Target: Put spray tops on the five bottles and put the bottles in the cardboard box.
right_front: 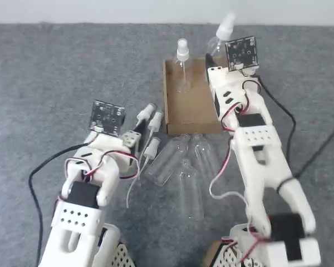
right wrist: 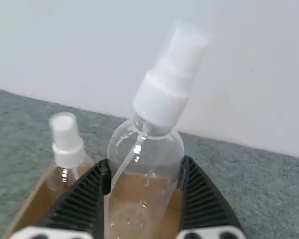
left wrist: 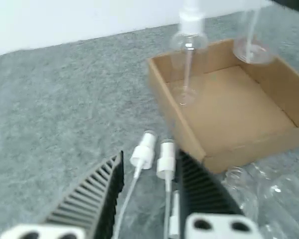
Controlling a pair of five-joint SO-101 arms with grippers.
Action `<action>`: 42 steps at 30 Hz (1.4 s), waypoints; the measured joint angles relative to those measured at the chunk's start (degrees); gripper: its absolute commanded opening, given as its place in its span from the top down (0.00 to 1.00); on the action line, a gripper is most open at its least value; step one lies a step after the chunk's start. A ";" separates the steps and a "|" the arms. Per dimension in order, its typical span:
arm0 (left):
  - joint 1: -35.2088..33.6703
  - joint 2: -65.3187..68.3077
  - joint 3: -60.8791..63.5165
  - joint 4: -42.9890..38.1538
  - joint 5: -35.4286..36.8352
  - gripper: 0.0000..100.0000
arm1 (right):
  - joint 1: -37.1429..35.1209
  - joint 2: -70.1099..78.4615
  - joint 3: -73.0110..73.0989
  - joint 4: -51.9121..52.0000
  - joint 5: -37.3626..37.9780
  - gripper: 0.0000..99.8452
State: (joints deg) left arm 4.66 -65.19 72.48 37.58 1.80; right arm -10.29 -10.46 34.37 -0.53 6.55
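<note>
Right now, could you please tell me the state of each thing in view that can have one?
cardboard box: open, one bottle inside.
boxed bottle: capped, upright.
held bottle: capped, lifted off the carpet.
loose bottles: three, uncapped, lying on the carpet.
spray tops: three, loose, lying on the carpet.
left gripper: jaws open, empty, above the carpet.
right gripper: jaws shut on the held bottle.

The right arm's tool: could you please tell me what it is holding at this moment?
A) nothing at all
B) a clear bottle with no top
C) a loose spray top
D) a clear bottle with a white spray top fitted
D: in the right wrist view the right tool grips a clear bottle between its fingers, and a white spray top sits on the bottle's neck.
</note>
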 measured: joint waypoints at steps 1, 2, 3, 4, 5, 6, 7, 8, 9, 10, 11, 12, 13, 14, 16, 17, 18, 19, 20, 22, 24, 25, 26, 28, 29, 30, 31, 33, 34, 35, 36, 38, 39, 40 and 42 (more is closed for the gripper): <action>-0.97 0.00 0.00 0.00 0.00 0.91 | 0.26 2.29 0.00 -2.37 0.00 0.99; -1.67 0.00 0.00 -0.18 0.00 0.91 | 0.35 4.66 0.00 -4.57 0.00 0.99; -1.93 0.00 0.00 -0.26 0.09 0.91 | 0.44 6.59 0.00 -6.33 0.18 0.99; -1.93 0.00 0.00 -0.35 0.09 0.91 | 0.44 8.53 -0.35 -7.56 0.18 0.99; -1.93 0.00 0.00 -0.35 0.09 0.91 | 0.44 10.46 -1.05 -8.44 0.18 0.99; -2.02 0.00 0.00 -0.35 0.09 0.91 | 0.44 12.48 -2.29 -8.97 0.18 0.99; -2.20 0.00 0.00 -0.35 0.09 0.91 | 0.35 14.33 -3.60 -9.23 0.18 0.99; -2.46 0.00 0.00 -0.35 0.09 0.91 | 0.35 16.00 -4.66 -9.58 0.18 0.99; -2.55 0.00 0.00 -0.35 0.09 0.91 | 0.44 17.23 -5.63 -9.58 0.18 0.99; -2.64 0.00 0.00 -0.35 0.09 0.91 | 0.53 18.37 -6.42 -9.58 0.18 0.99; -2.64 0.00 0.00 -0.35 0.09 0.91 | 0.53 19.60 -7.30 -9.67 0.18 0.99; -2.64 0.00 0.00 -0.35 0.09 0.91 | 0.53 20.40 -7.82 -9.85 0.18 0.99; -2.64 0.00 0.00 -0.35 0.09 0.91 | 0.53 21.45 -8.26 -10.20 0.18 0.99; -2.64 0.00 0.00 -0.35 0.09 0.91 | 0.53 22.24 -8.62 -10.64 0.18 0.99; -2.55 0.00 0.00 -0.35 0.09 0.91 | 0.62 23.47 -8.79 -11.87 0.18 0.99; -2.55 0.00 0.00 -0.35 0.09 0.91 | 0.62 24.00 -8.79 -12.40 0.18 0.99; -2.55 0.00 0.00 -0.35 0.09 0.91 | 0.62 24.44 -8.79 -12.92 0.18 0.99; -2.55 0.00 0.00 -0.35 0.09 0.91 | 0.53 24.97 -8.79 -13.54 0.18 0.99; -2.55 0.00 0.00 -0.35 0.09 0.91 | 0.53 25.49 -8.79 -14.15 0.18 0.99; -2.55 0.00 0.00 -0.35 0.09 0.91 | 0.62 26.46 -8.79 -15.30 0.18 0.99; -2.55 0.00 0.00 -0.35 0.09 0.91 | 0.88 27.60 -8.79 -16.26 0.18 0.99; -2.55 0.00 0.00 -0.35 0.09 0.91 | 1.05 28.22 -8.79 -16.88 0.18 0.99; -2.55 0.00 0.00 -0.35 0.09 0.91 | 1.05 29.01 -8.79 -17.58 0.18 0.99; -2.55 0.00 0.00 -0.35 0.09 0.91 | 1.05 30.24 -8.79 -18.55 0.44 0.99; -2.55 0.00 0.00 -0.35 0.09 0.91 | 0.97 30.59 -8.79 -18.73 1.32 0.99; -2.55 0.00 0.00 -0.35 0.09 0.91 | 0.97 31.03 -8.79 -18.90 2.37 0.99; -2.55 0.00 0.00 -0.35 0.09 0.91 | 0.97 31.30 -8.88 -18.99 3.08 0.99; -2.55 0.00 0.00 -0.35 0.09 0.91 | 0.97 31.47 -9.23 -19.08 3.87 0.99; -2.55 0.00 0.00 -0.35 0.09 0.91 | 0.97 31.47 -9.23 -19.08 4.13 0.99; -2.55 0.00 0.00 -0.35 0.09 0.91 | 0.97 31.56 -9.32 -19.16 4.22 0.99; -2.55 0.00 0.00 -0.35 0.09 0.91 | 0.97 31.56 -9.32 -19.25 4.31 0.99; -2.55 0.00 0.00 -0.35 0.09 0.91 | 0.97 31.56 -9.32 -19.25 4.31 0.99; -2.55 0.00 0.00 -0.35 0.09 0.91 | 0.97 31.56 -9.32 -19.25 4.40 0.99; -2.55 0.00 0.00 -0.35 0.09 0.91 | 0.97 31.56 -9.32 -19.25 4.48 0.99; -2.55 0.00 0.00 -0.35 0.09 0.91 | 0.97 31.56 -9.32 -19.25 4.48 0.99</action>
State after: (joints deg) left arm 2.11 -65.19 72.48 37.23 1.89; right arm -9.32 21.10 25.05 -19.78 11.03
